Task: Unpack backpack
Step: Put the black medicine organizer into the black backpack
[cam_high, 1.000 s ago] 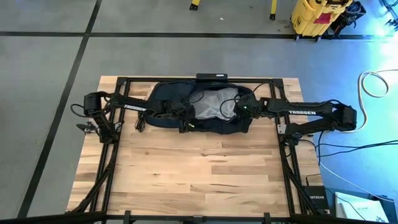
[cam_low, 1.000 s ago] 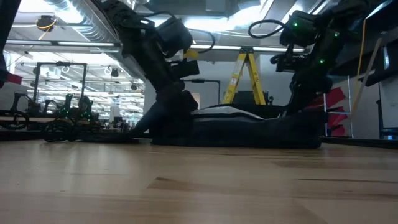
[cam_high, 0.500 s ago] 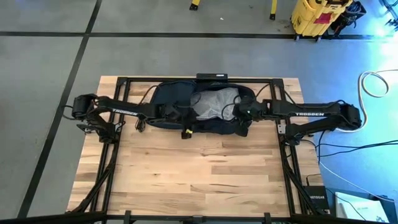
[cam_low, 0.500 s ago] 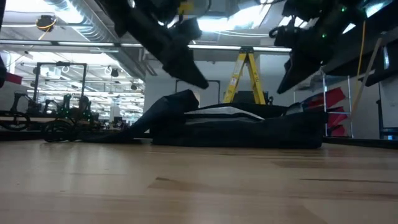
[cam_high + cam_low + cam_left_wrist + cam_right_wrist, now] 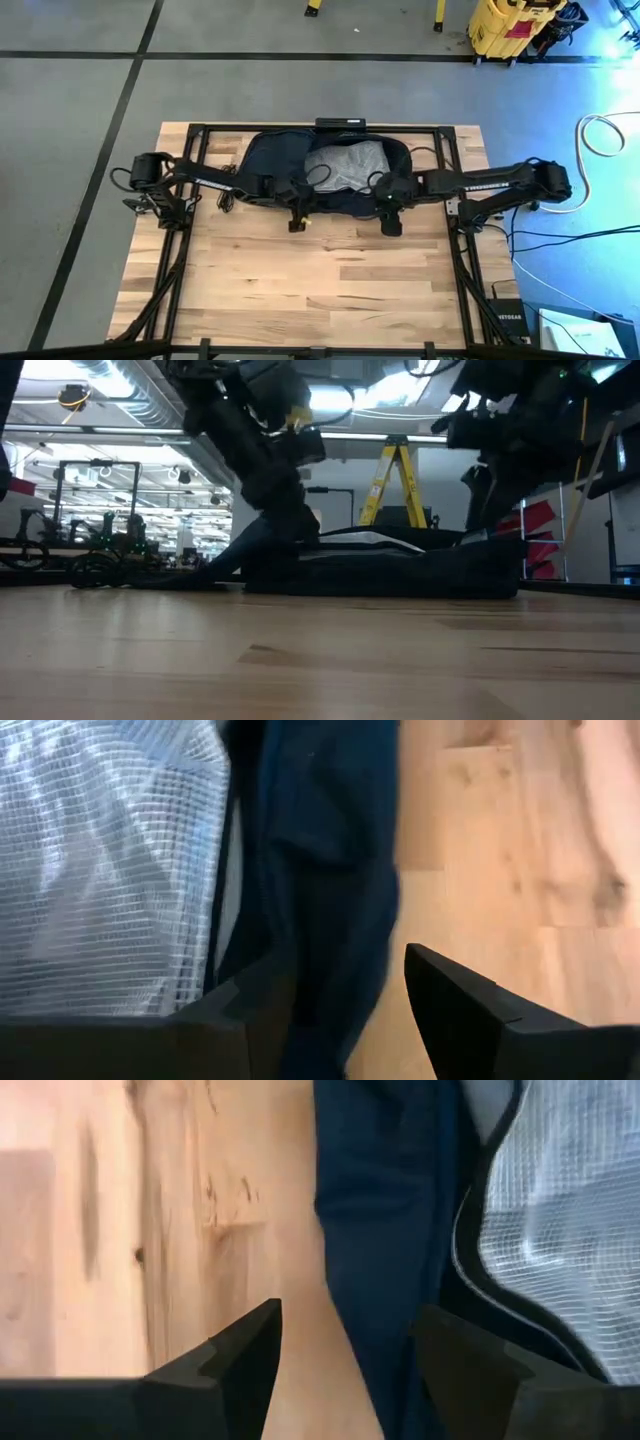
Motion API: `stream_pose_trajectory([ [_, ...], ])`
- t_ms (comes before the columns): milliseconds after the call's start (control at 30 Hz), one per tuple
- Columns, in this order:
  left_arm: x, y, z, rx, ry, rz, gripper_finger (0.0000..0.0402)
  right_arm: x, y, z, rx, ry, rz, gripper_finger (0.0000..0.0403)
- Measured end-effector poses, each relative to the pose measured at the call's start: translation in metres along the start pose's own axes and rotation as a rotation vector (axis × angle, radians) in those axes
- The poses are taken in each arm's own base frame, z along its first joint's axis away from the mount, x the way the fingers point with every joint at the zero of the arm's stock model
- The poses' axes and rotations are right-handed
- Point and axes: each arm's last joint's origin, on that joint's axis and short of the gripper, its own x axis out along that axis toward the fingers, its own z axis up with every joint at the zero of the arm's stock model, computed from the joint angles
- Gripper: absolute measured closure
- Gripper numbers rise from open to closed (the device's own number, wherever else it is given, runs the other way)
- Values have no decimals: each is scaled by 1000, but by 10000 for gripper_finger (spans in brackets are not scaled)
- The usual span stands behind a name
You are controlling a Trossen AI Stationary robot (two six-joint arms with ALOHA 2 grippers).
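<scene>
The backpack [image 5: 280, 160] lies open at the desk's [image 5: 330, 280] far edge, a silvery mesh bag [image 5: 345, 165] inside. The left tool [image 5: 297, 215] and right tool [image 5: 388, 218] each stand spread astride its near fabric rim

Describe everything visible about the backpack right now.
The backpack is a soft dark navy fabric bag lying flat at the far middle of the wooden table. It is open on top, showing a crinkly silvery mesh-patterned plastic bag inside. Its near wall is a low fabric rim. The left gripper and right gripper both sit at that near edge, jaws open and straddling the rim.
</scene>
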Motion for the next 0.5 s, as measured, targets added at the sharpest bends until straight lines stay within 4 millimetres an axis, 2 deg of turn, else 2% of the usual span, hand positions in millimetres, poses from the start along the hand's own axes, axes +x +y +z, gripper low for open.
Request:
stream_pose_trajectory([
  [233,8,13,-8,-65,44,-15,231,23,-15,-3,53,121,-106,188],
  [500,20,19,-18,-114,105,-76,231,26,-16,0,45,92,-98,189],
])
